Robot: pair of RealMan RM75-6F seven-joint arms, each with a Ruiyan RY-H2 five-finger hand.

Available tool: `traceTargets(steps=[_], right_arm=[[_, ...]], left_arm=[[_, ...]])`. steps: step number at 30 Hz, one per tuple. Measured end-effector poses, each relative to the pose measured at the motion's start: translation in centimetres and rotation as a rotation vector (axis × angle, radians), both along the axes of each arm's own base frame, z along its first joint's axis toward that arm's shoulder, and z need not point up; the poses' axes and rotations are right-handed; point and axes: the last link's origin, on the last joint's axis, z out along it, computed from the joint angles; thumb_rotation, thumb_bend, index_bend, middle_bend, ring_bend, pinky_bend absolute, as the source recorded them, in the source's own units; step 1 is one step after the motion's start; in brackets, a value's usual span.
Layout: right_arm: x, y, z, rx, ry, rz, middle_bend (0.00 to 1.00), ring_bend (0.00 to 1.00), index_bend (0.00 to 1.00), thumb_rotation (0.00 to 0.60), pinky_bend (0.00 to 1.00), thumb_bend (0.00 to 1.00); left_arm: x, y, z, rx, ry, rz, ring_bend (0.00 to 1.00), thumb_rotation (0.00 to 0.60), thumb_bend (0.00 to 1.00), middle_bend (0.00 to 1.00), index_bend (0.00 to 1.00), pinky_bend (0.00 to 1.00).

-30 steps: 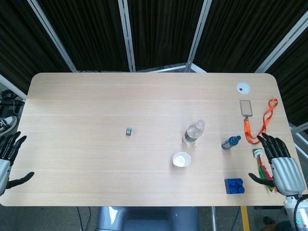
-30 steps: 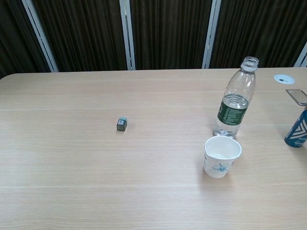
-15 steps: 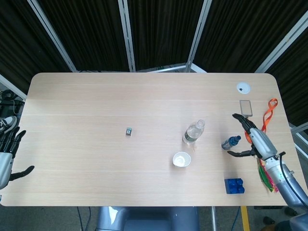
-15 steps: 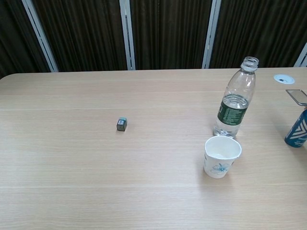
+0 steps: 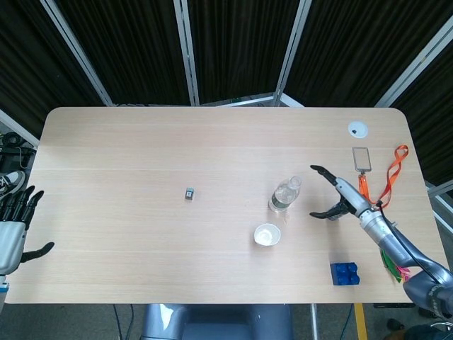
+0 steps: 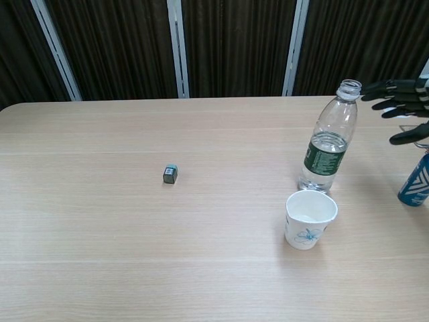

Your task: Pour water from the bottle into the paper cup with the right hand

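Head view: light wooden table (image 5: 141,149) seen from above, with a clear plastic water bottle with no cap and a green label (image 5: 284,194) standing upright right of centre. White paper cup (image 5: 267,234) sits just in front of the bottle, near it, not touching, mouth up. Right hand (image 5: 338,197) is over the table to the right of the bottle, fingers spread wide with thumb apart from the rest, holding nothing, a clear gap between fingertips and bottle. Behind the right hand a blue can (image 5: 342,207) is mostly hidden. Left hand (image 5: 13,225) is over the left table edge, fingers spread, holding nothing. Also on the table: small grey-teal block (image 5: 190,193) left of centre, blue toy brick (image 5: 345,273) near the front right edge, orange lanyard with a grey card (image 5: 382,178) at far right, white round disc (image 5: 358,129) near the back right corner. Chest view: bottle (image 6: 328,139) upright, partly filled with water, open neck on top. Paper cup (image 6: 309,219) with a blue flower print stands in front of it, slightly left of the bottle base, not touching. Right hand (image 6: 405,108) enters at the right edge at bottle-neck height, dark fingers spread, apart from the bottle. Blue can (image 6: 415,180) with white stripes at right edge, below the hand. Small block (image 6: 170,174) left of centre. Left hand does not show here.
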Motion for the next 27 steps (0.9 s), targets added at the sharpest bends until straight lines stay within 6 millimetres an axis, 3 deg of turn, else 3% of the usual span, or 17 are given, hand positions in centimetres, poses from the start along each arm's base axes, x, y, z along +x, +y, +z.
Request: traceTargets(steps=[9, 27], right_arm=[[0.7, -0.8, -4.0, 0.056, 0.008, 0.029, 0.00, 0.00, 0.00, 0.600, 0.00, 0.00], [2.4, -3.5, -8.1, 0.033, -0.001, -0.021, 0.00, 0.00, 0.00, 0.600, 0.00, 0.00]], left_arm=[[-0.1, 0.2, -0.1, 0.007, 0.010, 0.008, 0.00, 0.600, 0.00, 0.00, 0.01, 0.00], [-0.5, 0.8, -0.4, 0.005, 0.020, 0.037, 0.00, 0.600, 0.00, 0.00, 0.01, 0.00]])
